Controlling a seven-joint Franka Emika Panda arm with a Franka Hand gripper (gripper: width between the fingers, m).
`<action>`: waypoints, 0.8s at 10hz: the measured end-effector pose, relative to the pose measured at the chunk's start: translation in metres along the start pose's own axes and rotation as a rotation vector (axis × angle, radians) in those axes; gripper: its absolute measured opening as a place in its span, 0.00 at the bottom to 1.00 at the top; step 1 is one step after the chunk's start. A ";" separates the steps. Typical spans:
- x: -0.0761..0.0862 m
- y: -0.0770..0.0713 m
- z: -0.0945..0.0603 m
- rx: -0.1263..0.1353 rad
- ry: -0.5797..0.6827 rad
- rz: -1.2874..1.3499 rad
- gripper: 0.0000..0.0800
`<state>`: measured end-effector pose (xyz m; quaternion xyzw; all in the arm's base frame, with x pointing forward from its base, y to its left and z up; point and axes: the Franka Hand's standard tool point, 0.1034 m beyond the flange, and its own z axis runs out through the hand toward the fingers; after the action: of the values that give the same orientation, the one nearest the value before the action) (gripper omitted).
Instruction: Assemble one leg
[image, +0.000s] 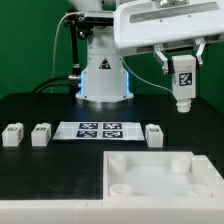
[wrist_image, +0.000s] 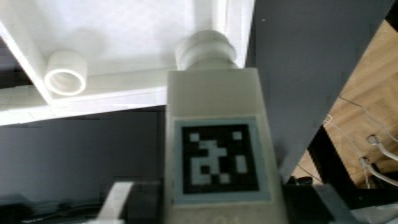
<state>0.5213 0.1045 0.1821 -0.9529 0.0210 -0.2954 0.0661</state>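
Observation:
My gripper (image: 183, 68) is shut on a leg (image: 184, 84), a small white block with a black-and-white tag, and holds it upright in the air above the far right corner of the large white panel (image: 160, 172). In the wrist view the held leg (wrist_image: 215, 130) fills the middle, its round peg end pointing at the panel's edge, with a round corner socket (wrist_image: 68, 81) off to one side. Three more legs lie on the black table: two at the exterior view's left (image: 12, 134) (image: 41, 133) and one near the middle right (image: 154, 134).
The marker board (image: 98, 130) lies flat between the loose legs. The robot base (image: 103, 75) stands behind it with black cables. The panel has round sockets at its corners (image: 119, 160) (image: 181, 164).

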 end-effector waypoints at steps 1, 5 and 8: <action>-0.011 -0.001 0.009 -0.010 0.000 -0.035 0.36; 0.035 -0.001 0.049 -0.028 -0.049 -0.154 0.36; 0.038 -0.001 0.049 -0.028 -0.045 -0.153 0.36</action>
<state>0.5798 0.1085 0.1638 -0.9588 -0.0493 -0.2779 0.0307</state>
